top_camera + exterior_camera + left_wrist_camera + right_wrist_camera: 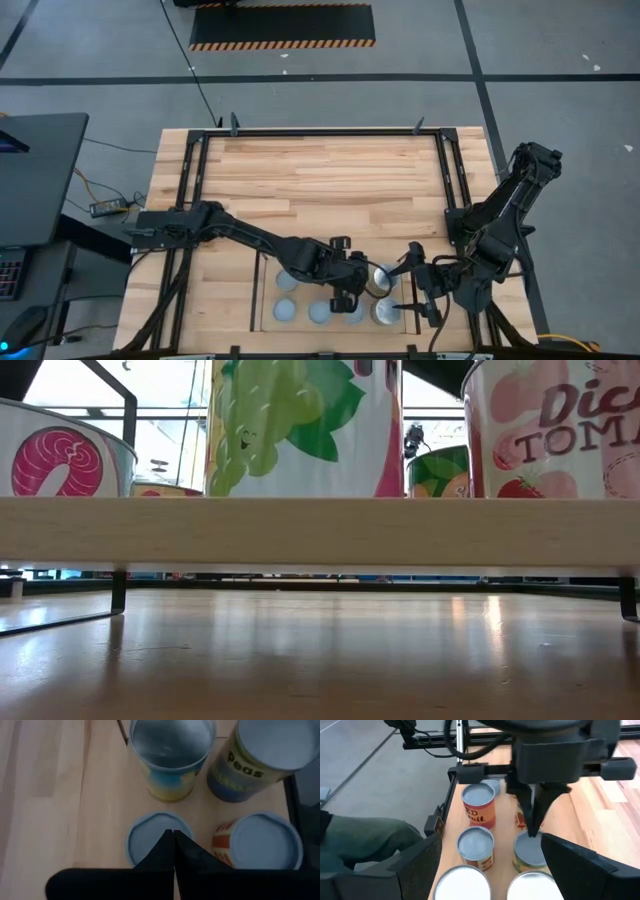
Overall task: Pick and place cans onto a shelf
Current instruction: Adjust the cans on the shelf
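Several cans stand upright on the light-wood shelf (262, 298) at the table's near edge. The low view shows their labels: salmon (60, 455), grapes (300, 420), tomatoes (555, 425). My left gripper (352, 290) is shut and points down at a silver-topped can (150, 837) beside a red-labelled can (265, 840). It also shows in the right wrist view (533, 831). My right gripper (490, 885) is open and empty just right of it, above two white-topped cans (462, 887). My left gripper's shut fingertips (534, 827) come from above, pointing down, at the top of the silver-topped can (530, 852), near the lid's edge. The can stands upright on the shelf. I cannot tell whether the tips touch the lid.
The large black outer frame (195, 180) rings the table. Bare wood (320, 180) lies at the far half. A peas can (265, 757) and a yellow-blue can (170, 775) stand close by the left gripper. A person's green clothing (365, 840) shows beyond the table's edge.
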Motion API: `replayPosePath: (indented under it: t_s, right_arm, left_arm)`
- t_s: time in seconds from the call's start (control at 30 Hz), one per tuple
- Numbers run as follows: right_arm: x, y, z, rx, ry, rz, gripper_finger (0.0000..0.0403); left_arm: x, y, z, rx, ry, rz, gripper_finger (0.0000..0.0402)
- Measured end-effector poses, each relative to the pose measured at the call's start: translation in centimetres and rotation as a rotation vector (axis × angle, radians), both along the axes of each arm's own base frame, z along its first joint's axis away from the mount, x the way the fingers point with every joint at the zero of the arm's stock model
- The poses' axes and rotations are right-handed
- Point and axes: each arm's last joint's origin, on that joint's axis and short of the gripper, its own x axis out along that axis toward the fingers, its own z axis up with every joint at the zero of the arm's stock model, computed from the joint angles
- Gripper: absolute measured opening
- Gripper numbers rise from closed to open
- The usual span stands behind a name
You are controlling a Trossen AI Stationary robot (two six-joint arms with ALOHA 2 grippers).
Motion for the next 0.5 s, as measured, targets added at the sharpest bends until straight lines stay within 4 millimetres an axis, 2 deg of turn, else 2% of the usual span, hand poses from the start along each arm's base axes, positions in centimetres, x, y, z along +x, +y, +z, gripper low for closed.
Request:
replayPosePath:
  t_s: [0.17, 0.43, 0.5]
  right_arm:
    - [0.0, 0.0, -0.5, 0.009, 0.001, -0.005, 0.0348]
    - [-0.1, -0.1, -2.9, 0.035, 0.003, -0.024, 0.0348]
    - [-0.1, -0.2, -3.3, 0.043, 0.009, -0.031, 0.0348]
  left_arm:
    - [0.4, 0.3, -1.3, 0.008, 0.043, -0.009, 0.0002]
    - [1.2, 0.5, -4.0, 0.028, 0.118, -0.008, 0.0002]
    - [1.3, 0.6, -4.0, 0.026, 0.112, -0.006, 0.0002]
